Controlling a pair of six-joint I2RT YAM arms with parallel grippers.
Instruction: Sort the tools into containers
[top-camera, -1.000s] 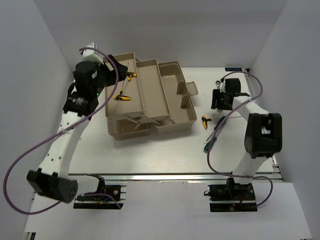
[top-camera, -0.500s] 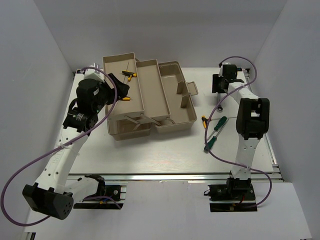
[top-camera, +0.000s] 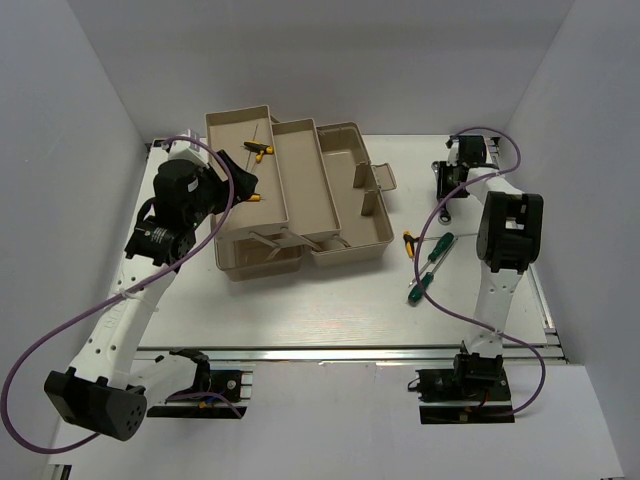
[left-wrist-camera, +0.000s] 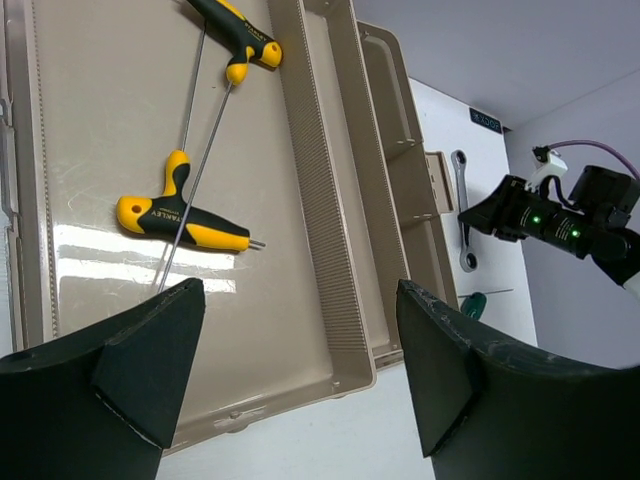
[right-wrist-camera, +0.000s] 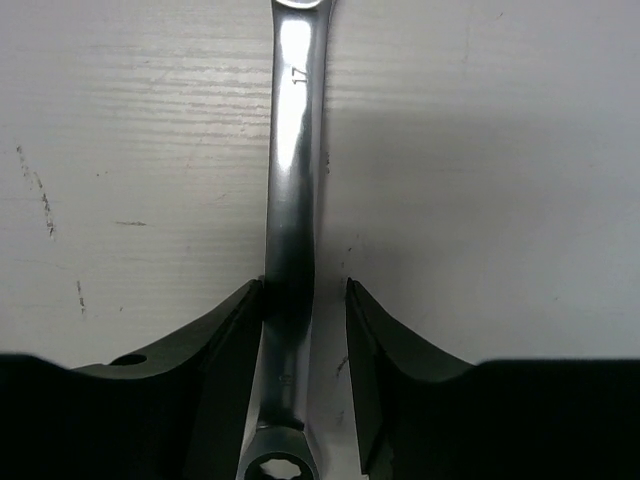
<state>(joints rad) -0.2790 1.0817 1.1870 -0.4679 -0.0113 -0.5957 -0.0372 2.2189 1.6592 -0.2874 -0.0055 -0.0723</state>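
A silver combination wrench (right-wrist-camera: 295, 150) lies flat on the white table at the back right. My right gripper (right-wrist-camera: 305, 300) is down over it, open, one finger on each side of the shank; the left finger (right-wrist-camera: 215, 350) touches it and a small gap shows on the right. Two green-handled screwdrivers (top-camera: 436, 246) (top-camera: 420, 285) and a yellow-and-black hex key (top-camera: 408, 243) lie on the table nearer the front. My left gripper (left-wrist-camera: 300, 300) hangs open and empty above the long beige left tray (left-wrist-camera: 90, 110), which holds two T-handle hex keys (left-wrist-camera: 180, 212) (left-wrist-camera: 240, 35).
The beige toolbox stands fanned open, with a narrow middle tray (top-camera: 300, 185) and a deeper base (top-camera: 352, 215) with its handle (top-camera: 376, 186). Purple cables loop off both arms. White walls close in the left, right and back sides.
My right arm reached further back and lowered onto the wrench, its jaws narrowing around the shank. My left gripper drew back from the far end of the left tray toward its near end.
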